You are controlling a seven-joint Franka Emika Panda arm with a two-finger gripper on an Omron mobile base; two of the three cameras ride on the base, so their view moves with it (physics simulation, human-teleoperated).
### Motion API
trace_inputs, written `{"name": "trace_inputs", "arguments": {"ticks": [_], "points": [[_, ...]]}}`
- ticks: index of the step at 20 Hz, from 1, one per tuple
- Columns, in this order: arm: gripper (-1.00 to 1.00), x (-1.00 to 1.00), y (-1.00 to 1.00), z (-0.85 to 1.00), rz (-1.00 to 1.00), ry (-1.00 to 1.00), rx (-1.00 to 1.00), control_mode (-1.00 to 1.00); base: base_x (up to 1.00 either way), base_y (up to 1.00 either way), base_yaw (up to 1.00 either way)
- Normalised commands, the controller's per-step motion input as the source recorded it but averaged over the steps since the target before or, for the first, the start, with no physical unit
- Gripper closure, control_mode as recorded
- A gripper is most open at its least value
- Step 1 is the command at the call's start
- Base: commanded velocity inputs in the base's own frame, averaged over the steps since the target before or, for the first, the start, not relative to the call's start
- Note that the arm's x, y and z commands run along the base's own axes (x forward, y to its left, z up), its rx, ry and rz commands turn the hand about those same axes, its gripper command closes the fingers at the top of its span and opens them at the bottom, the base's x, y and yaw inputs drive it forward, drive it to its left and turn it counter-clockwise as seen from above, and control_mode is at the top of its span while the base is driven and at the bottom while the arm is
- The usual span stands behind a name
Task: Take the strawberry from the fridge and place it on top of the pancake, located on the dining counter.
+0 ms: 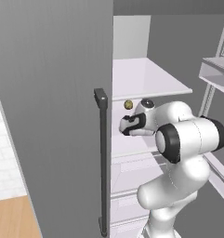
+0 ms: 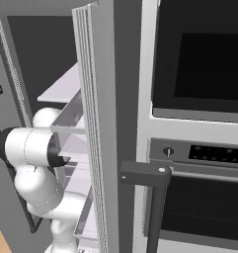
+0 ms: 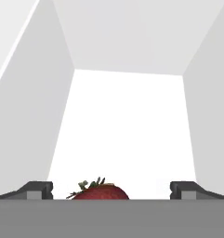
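Grey fridge (image 1: 53, 93) stands open in the left base view, and your arm reaches onto its white shelf beside a brownish-yellow ball (image 1: 128, 104). From the right base view the fridge door edge hides the hand. In the hand view the claw (image 3: 111, 189) gapes wide, holding nothing; the strawberry (image 3: 100, 191), dark red with green leaves, lies between the fingertips, nearer the left. Centre it, then close gently.

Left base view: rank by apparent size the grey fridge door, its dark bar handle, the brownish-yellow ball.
1. Matte grey fridge door, by far the largest.
2. Long dark vertical bar handle.
3. Small brownish-yellow ball, smallest; it sits deeper inside, so distance shrinks it further.
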Motion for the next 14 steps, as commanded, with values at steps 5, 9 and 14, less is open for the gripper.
{"name": "trace_inputs", "arguments": {"ticks": [5,9,14], "points": [[-1.0,-0.04,0.04,-0.02,0.0,0.0,0.0,-1.0,0.0,0.0,0.0],[-1.0,0.0,0.11,-0.01,0.0,0.0,0.0,-1.0,0.0,0.0,0.0],[1.0,0.0,0.1,-0.11,0.0,0.0,0.0,-1.0,0.0,0.0,0.0]]}}
